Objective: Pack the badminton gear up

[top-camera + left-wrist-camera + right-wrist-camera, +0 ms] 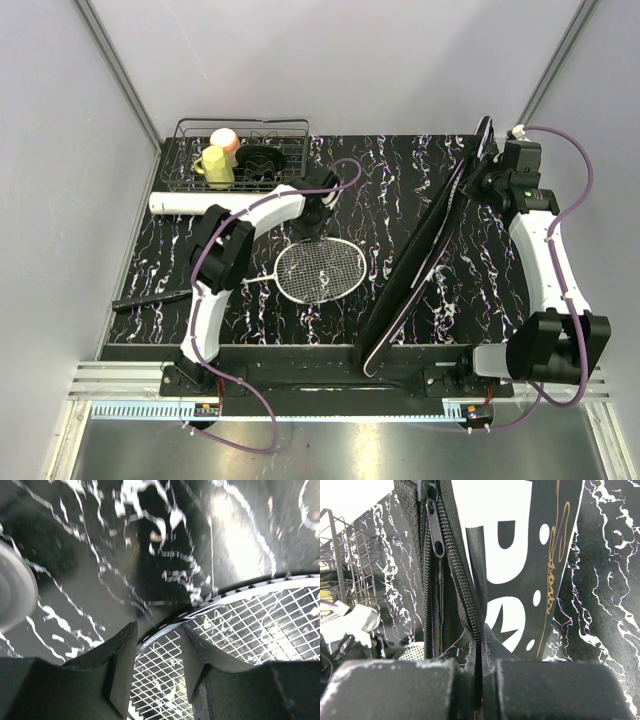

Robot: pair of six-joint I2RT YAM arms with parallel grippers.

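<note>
A racket with a white-strung head lies flat on the marbled table, its dark handle pointing left. My left gripper is at the far rim of that head. In the left wrist view the rim crosses between the two fingertips of the left gripper, which stand partly apart; a grip cannot be made out. The black "SPORT" bag stands on edge, slanting from near centre to far right. My right gripper is shut on its zipper edge. A long white tube lies at far left.
A black wire basket with a yellow cup and an orange cup stands at the far left, just behind the tube. Grey walls close in the table on the left, right and far sides.
</note>
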